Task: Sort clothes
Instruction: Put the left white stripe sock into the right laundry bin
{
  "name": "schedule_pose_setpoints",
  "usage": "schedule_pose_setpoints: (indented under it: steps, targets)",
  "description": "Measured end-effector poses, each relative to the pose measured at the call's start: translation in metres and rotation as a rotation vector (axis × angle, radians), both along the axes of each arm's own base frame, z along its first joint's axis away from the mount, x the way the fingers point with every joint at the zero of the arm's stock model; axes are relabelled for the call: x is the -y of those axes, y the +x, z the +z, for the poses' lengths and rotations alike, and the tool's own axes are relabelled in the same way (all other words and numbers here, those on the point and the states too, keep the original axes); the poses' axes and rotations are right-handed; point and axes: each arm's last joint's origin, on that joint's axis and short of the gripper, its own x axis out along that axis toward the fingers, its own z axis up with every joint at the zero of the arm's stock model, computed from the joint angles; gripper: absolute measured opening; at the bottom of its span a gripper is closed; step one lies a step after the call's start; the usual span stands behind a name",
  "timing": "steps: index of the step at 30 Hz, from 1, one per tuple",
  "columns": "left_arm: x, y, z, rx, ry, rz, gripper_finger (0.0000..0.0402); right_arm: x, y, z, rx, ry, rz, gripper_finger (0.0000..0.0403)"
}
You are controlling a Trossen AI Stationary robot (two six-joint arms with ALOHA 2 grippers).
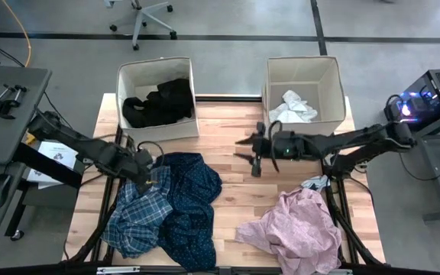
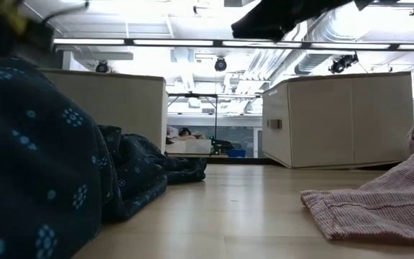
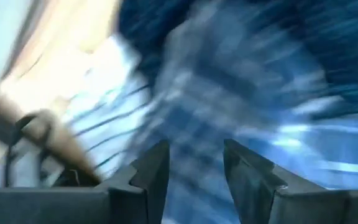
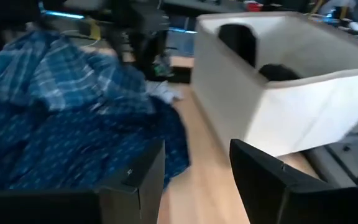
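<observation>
The table fills the lower middle of the high view. Two boxes are set along its upper edge: the left box, upper left of centre, is seen to hold a black garment, and the right box, upper right of centre, holds white cloth. A navy shirt is spread at lower left of centre, overlapped on its left by a plaid shirt. A pink garment is heaped at lower right. Small socks are seen just above it, beside the right arm.

The left gripper is placed at centre left, over the plaid shirt's top edge; its fingers are held slightly parted, with no cloth seen between them. The right gripper is held at centre, over bare wood below the right box; its fingers are spread apart and nothing is held.
</observation>
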Motion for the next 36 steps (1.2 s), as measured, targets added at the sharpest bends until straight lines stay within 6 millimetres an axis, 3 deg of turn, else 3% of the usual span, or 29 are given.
schedule_pose_setpoints:
  steps: [2,8,18,22,25,30,36]
  targets:
    - [-0.002,-0.004,-0.017,-0.073,0.05,0.033,0.013,-0.006,0.002,-0.01,-0.014,-0.001,0.02,0.0169]
    - [-0.006,0.003,-0.036,-0.029,0.254,0.067,0.0118,-0.012,0.009,-0.027,-0.063,-0.001,0.028,0.0169]
    - [-0.022,0.0,-0.065,-0.054,0.268,0.176,0.0103,-0.013,0.013,-0.03,-0.054,0.0,0.027,0.0169]
    - [-0.028,0.001,-0.076,-0.045,0.234,0.206,0.0073,-0.013,0.013,-0.03,-0.053,0.0,0.027,0.0169]
    - [-0.028,0.004,-0.079,-0.039,0.178,0.178,0.0028,-0.013,0.013,-0.03,-0.053,0.002,0.027,0.0169]
    - [-0.026,0.017,-0.069,0.036,0.144,0.091,0.0004,-0.013,0.013,-0.03,-0.051,0.017,0.022,0.0169]
    - [-0.021,0.046,-0.013,0.254,0.239,0.021,0.0,-0.02,0.013,-0.03,-0.057,-0.015,0.078,0.0169]
